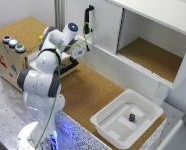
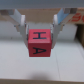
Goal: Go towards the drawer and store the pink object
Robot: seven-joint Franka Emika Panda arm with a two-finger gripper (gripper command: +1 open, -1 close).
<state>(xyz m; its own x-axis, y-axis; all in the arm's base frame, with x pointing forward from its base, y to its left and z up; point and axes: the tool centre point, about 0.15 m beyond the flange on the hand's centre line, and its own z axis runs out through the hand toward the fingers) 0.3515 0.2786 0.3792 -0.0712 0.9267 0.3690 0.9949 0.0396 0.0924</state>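
In the wrist view my gripper [image 2: 40, 32] is shut on the pink object [image 2: 40, 43], a small pinkish-red cube with dark letters on its faces, held between both fingers [image 2: 21, 25]. A pale flat surface [image 2: 42, 67] lies well below it. In the exterior view the gripper [image 1: 72, 56] hangs over the pulled-out drawer [image 1: 68, 68] of the cork-topped wooden box [image 1: 20, 30] with coloured round buttons [image 1: 13, 43]. The cube is hidden by the arm in that view.
A white cupboard [image 1: 143, 30] with a black handle [image 1: 88, 17] stands behind the cork table [image 1: 93, 95]. A white tray [image 1: 105, 122] at the exterior view's right holds a small dark purple block [image 1: 132, 118].
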